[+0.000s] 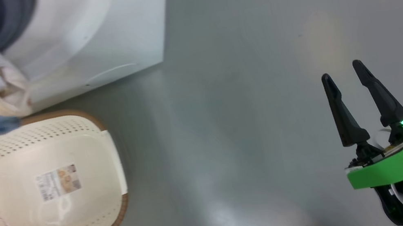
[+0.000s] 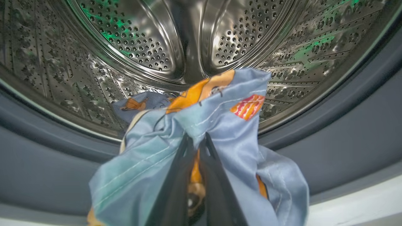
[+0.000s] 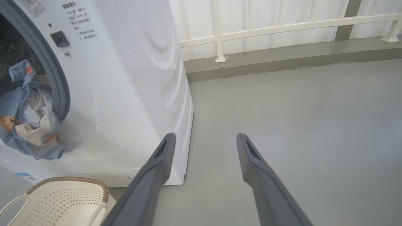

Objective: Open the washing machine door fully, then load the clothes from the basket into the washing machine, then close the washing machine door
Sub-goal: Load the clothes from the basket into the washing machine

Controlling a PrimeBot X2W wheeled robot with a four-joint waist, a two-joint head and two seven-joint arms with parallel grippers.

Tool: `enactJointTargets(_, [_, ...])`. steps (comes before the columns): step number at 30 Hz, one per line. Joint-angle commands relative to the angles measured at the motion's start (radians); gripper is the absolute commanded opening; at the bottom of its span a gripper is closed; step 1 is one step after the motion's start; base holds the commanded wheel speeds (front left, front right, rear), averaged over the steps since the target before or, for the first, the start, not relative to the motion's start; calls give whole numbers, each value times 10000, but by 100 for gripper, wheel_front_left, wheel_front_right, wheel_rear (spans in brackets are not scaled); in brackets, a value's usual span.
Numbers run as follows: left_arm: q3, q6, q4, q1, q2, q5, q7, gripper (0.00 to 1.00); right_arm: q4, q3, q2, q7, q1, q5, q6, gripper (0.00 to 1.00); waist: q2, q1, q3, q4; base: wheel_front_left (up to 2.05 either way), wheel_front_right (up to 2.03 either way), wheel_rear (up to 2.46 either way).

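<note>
Grey floor (image 1: pixel 261 77) stretches away beside the washing machine (image 3: pixel 125 94). My left gripper (image 2: pixel 197 138) is pressed together, pinching the clothes (image 2: pixel 226 125) at the machine's mouth, just before its steel drum (image 2: pixel 141 47). The basket (image 1: pixel 3 143) sits at the machine's foot. My right gripper (image 1: pixel 341 69) hangs with its jaws spread, well off the machine's corner, holding nothing.
</note>
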Motion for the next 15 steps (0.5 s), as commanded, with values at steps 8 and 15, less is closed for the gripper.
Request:
enactJointTargets(8, [394, 2, 100, -1780, 1550, -167, 1811, 0, -148, 353, 222, -48, -305, 238, 88, 100, 0, -2, 959, -1072, 0, 0, 0])
enactJointTargets(15, [414, 125, 321, -3183, 2516, 216, 1961, 0, -83, 476, 403, -49, -508, 392, 88, 100, 0, -2, 1392, -1630, 0, 0, 0])
